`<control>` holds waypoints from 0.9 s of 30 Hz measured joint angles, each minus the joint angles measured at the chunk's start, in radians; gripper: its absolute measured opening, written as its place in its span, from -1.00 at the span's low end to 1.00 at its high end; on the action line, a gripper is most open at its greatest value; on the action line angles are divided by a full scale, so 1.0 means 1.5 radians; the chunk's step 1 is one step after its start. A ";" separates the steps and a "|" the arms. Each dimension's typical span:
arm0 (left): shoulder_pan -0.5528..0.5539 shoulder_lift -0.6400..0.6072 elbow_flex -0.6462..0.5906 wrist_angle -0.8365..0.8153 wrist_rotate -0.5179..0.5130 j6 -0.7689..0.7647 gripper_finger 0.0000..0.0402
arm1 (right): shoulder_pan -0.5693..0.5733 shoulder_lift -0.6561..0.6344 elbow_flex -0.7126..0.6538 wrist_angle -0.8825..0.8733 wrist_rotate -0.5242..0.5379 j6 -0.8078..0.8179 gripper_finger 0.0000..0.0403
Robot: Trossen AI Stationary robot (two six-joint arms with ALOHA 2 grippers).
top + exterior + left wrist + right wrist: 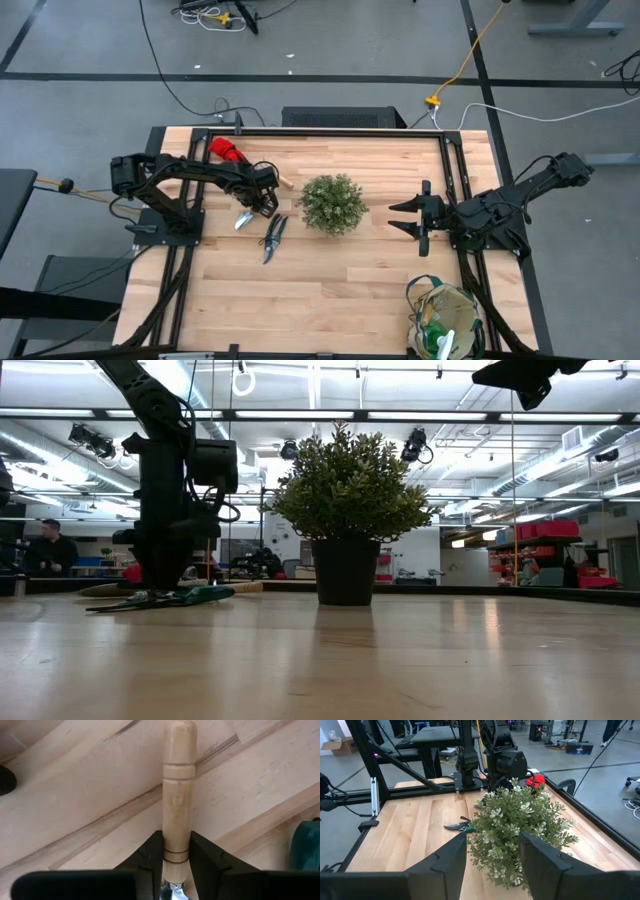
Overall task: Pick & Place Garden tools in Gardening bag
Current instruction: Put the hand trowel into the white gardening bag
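A wooden-handled trowel lies on the table left of the potted plant. My left gripper stands over it, pointing down and shut on its handle. Pruning shears lie just near of it, flat on the wood. Red gloves rest at the far left. The gardening bag stands at the near right corner with a green and white item inside. My right gripper hangs open in the air right of the plant, holding nothing. My left gripper pinches the trowel's wooden handle between its two fingers, close to the metal end. The fingers come from above, pointing down, and lie across the handle. The trowel lies flat on the table, its free handle end pointing away.
The bushy potted plant stands mid-table between the two arms. Black rails run along the table's left, far and right sides. Bare wood stretches across the near half, left of the bag.
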 joint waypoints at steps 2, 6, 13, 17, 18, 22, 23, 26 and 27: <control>0.000 0.000 0.000 0.000 0.000 0.000 -0.59 | 0.000 0.000 0.000 0.000 0.000 0.000 -0.10; 0.000 0.000 0.000 0.000 0.009 0.013 -0.57 | 0.000 0.000 0.000 0.000 0.000 0.000 -0.10; 0.000 -0.008 0.001 -0.004 0.032 0.016 -0.62 | 0.000 0.000 0.000 0.000 0.000 0.000 -0.10; 0.000 -0.027 0.001 -0.004 0.045 0.016 -0.62 | 0.000 0.000 0.000 0.003 0.000 0.000 -0.10; 0.000 -0.034 0.001 -0.008 0.046 0.016 -0.61 | 0.000 0.000 0.000 0.003 0.000 -0.001 -0.10; 0.000 -0.064 0.001 -0.025 0.048 0.016 -0.62 | 0.000 0.000 0.000 0.003 0.000 -0.001 -0.10; 0.000 -0.074 0.001 -0.026 0.053 0.016 -0.62 | 0.000 0.000 0.000 0.004 0.000 -0.001 -0.10; 0.000 -0.103 0.001 -0.027 0.061 0.015 -0.62 | 0.000 0.000 0.000 0.004 0.000 -0.001 -0.10; 0.000 -0.114 0.001 -0.027 0.062 0.015 -0.62 | 0.000 0.000 0.000 0.004 0.000 -0.001 -0.10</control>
